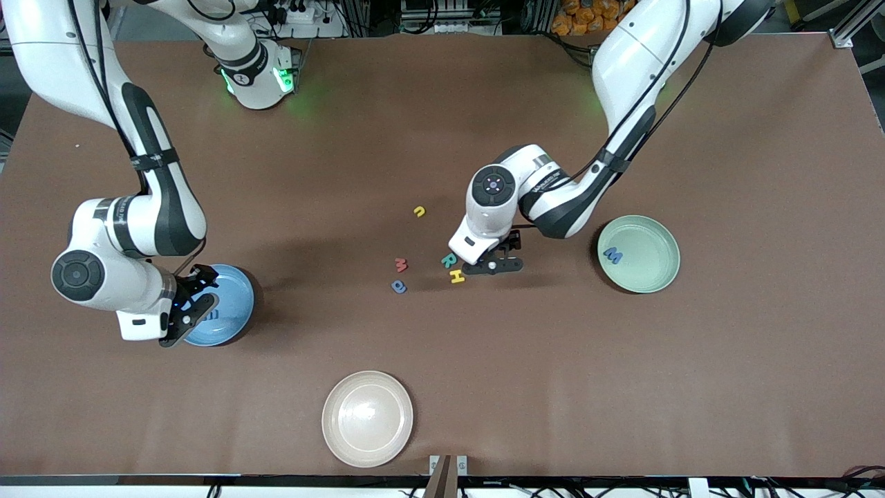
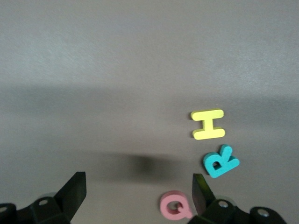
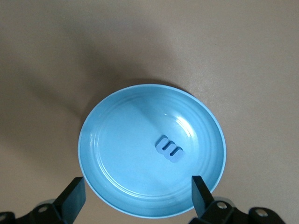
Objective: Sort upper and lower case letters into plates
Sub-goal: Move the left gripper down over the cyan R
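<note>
Brown tabletop is filling the frame. Lower left, I am holding the right gripper (image 1: 190,315), fingers spread, over the blue plate (image 1: 238,304) with its small blue letter (image 3: 169,148). Mid-frame, the left gripper (image 1: 494,263), fingers spread, is hovering beside the yellow H (image 1: 457,277) and teal R (image 1: 449,260), ready to pick. At right, the green plate (image 1: 653,273) is holding a blue M (image 1: 612,255).

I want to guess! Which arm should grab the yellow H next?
Probably the left. Its open claw hangs right beside the H, while the right claw, also open, is over the blue plate.
</note>
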